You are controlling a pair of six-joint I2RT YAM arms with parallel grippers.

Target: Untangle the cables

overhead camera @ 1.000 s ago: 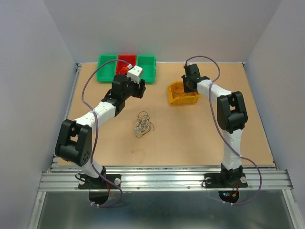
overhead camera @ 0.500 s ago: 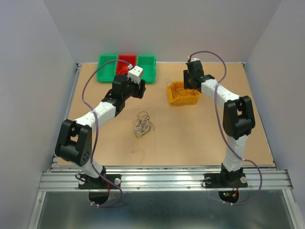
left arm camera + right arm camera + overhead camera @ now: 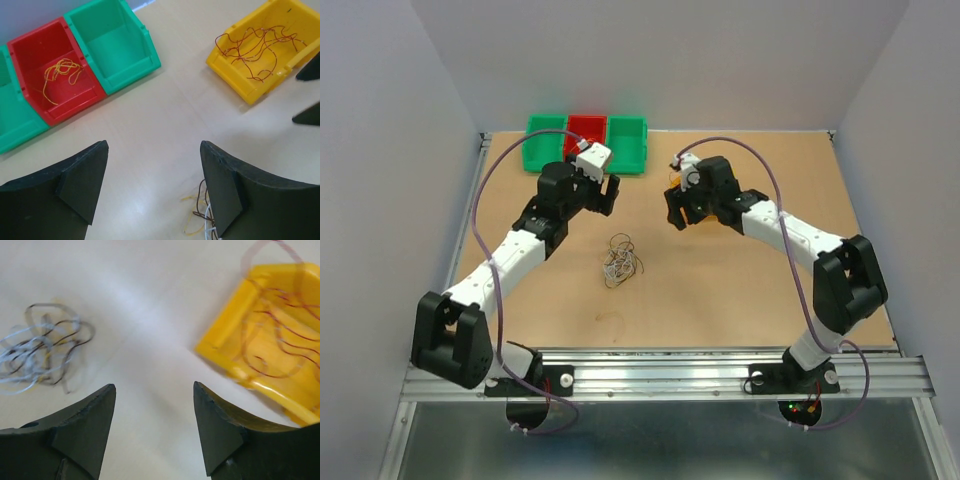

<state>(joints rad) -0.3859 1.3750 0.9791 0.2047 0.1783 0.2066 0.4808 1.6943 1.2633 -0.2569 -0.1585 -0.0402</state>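
No text, label, brand or number can be read (in any view).

Right wrist view is all smear: the yellow bin [image 3: 250, 340] is a blur, cut by the right edge, and its reddish wires [image 3: 280, 330] are just streaks. The tangle of cables [image 3: 45, 355] runs off the left edge. From my left wrist, the tangle sits half behind a finger [image 3: 225, 195] of my left tool [image 3: 152, 187], clipped at the bottom. The far-left green bin [image 3: 12, 120] is cropped. From above, my right arm [image 3: 770, 220] covers most of the yellow bin, and the tangle's strands are too fine to separate.
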